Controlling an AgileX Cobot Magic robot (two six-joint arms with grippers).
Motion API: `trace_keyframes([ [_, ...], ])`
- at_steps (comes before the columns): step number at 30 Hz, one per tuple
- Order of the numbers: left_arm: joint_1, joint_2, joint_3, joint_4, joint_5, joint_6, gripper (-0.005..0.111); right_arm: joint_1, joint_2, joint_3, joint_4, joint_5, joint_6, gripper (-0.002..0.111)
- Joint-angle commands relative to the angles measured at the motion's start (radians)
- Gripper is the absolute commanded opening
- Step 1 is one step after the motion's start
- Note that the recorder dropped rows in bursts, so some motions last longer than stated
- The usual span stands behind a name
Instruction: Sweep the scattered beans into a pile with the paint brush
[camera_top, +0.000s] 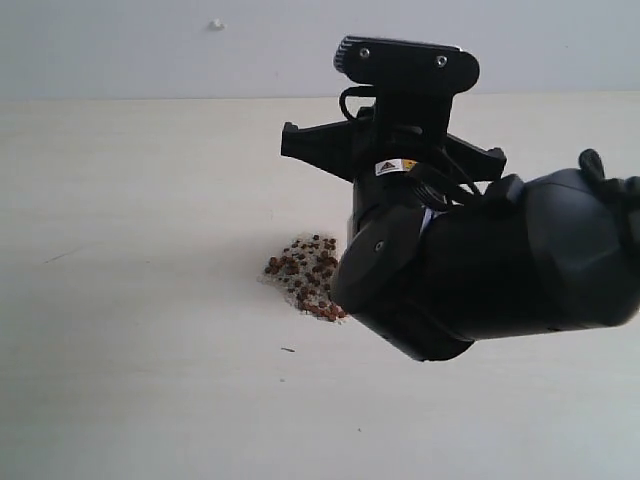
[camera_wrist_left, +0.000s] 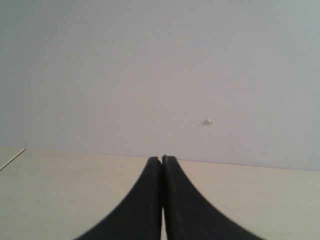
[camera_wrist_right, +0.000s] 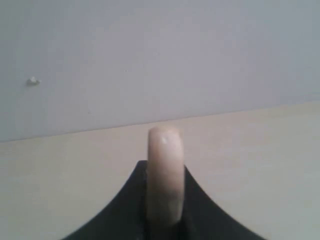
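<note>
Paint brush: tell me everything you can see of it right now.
Only the paint brush handle shows, in the right wrist view: pale cream, smooth, with a rounded end, seen edge-on and clamped in the black right pincer. Ferrule and bristles are out of sight. In the exterior view the right arm hides the brush.

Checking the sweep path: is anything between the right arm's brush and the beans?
Nothing visible. The beans lie clustered on the table right beside the right arm, which hides the bristles and perhaps some beans; only the paint brush handle shows, clamped in the jaws.
</note>
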Motion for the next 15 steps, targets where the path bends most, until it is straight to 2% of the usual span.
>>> trace_keyframes([
  [1,0.002,-0.005,0.006,-0.001,0.007,0.000,0.000,0.002,-0.049,-0.006,-0.017,-0.006,-0.108,0.000],
  [4,0.002,-0.005,0.006,-0.001,0.007,0.000,0.000,-0.005,-0.069,-0.006,-0.081,-0.001,-0.270,0.000],
  [7,0.002,-0.005,0.006,-0.001,0.007,0.000,0.000,-0.042,-0.096,-0.006,-0.253,0.102,-0.324,0.000],
  [12,0.002,-0.005,0.006,-0.001,0.007,0.000,0.000,-0.181,-0.126,-0.006,-0.536,0.320,-0.126,0.000],
  [15,0.002,-0.005,0.006,-0.001,0.007,0.000,0.000,-0.312,-0.121,-0.008,-0.988,0.483,0.128,0.000],
])
